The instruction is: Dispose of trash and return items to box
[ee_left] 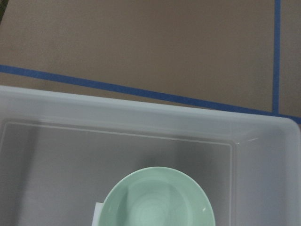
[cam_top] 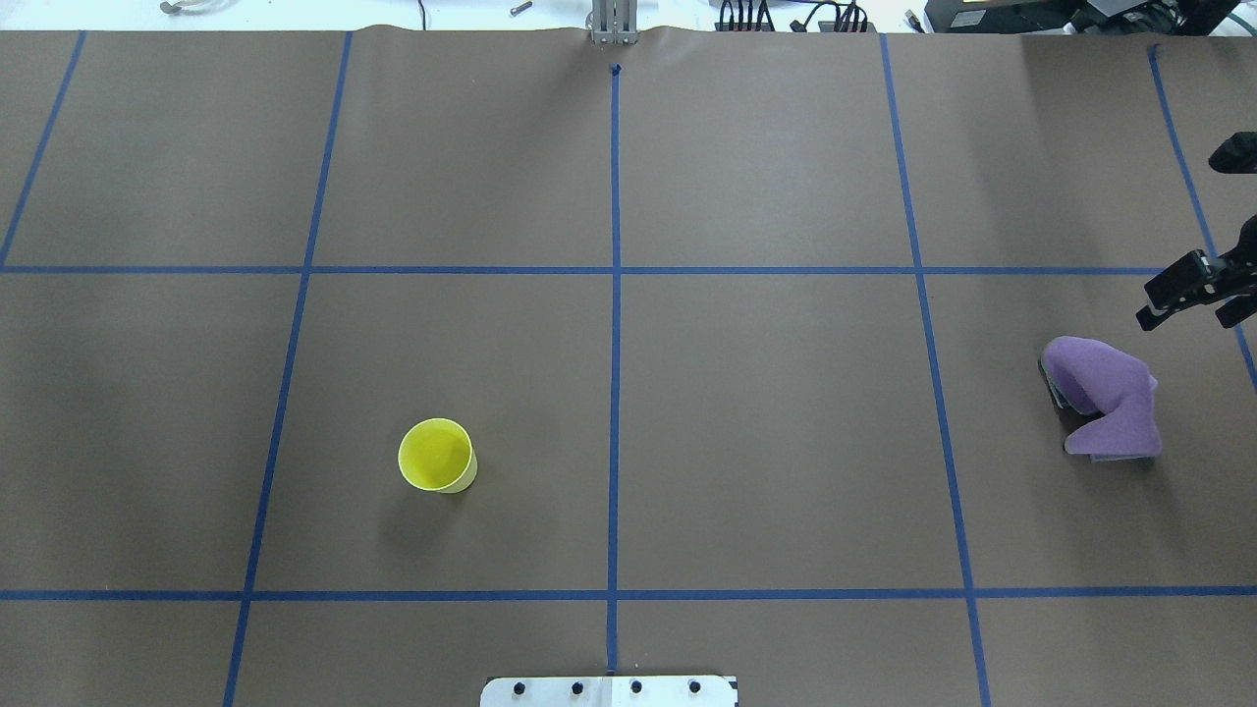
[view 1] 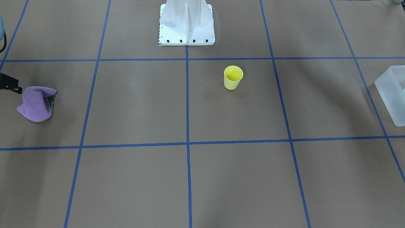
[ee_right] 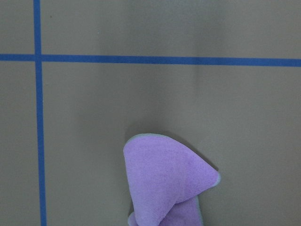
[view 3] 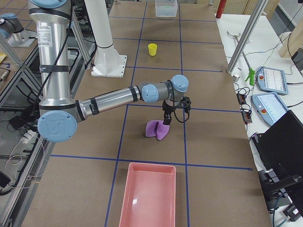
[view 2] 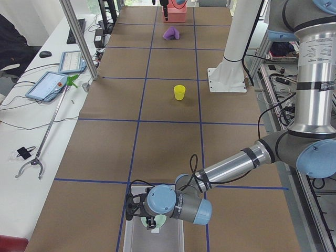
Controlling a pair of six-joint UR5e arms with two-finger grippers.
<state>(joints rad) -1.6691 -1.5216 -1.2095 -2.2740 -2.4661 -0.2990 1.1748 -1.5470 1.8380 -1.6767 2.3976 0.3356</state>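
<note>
The yellow cup (view 1: 233,77) stands upright and alone near the table's middle; it also shows in the overhead view (cam_top: 437,456). The mint-green bowl (ee_left: 157,200) sits inside the translucent box (ee_left: 141,113), which lies at the table's left end (view 1: 390,95). My left gripper (view 2: 140,215) hovers over the box and bowl; it is open. A crumpled purple cloth (cam_top: 1105,398) lies at the right end. My right gripper (cam_top: 1183,299) is open and empty, just above and beside the cloth (ee_right: 164,181), not touching it.
A pink tray (view 3: 147,198) lies at the far right end of the table, beyond the cloth. The white robot pedestal (view 1: 186,23) stands at the table's rear middle. Blue tape lines grid the brown tabletop (cam_top: 766,442).
</note>
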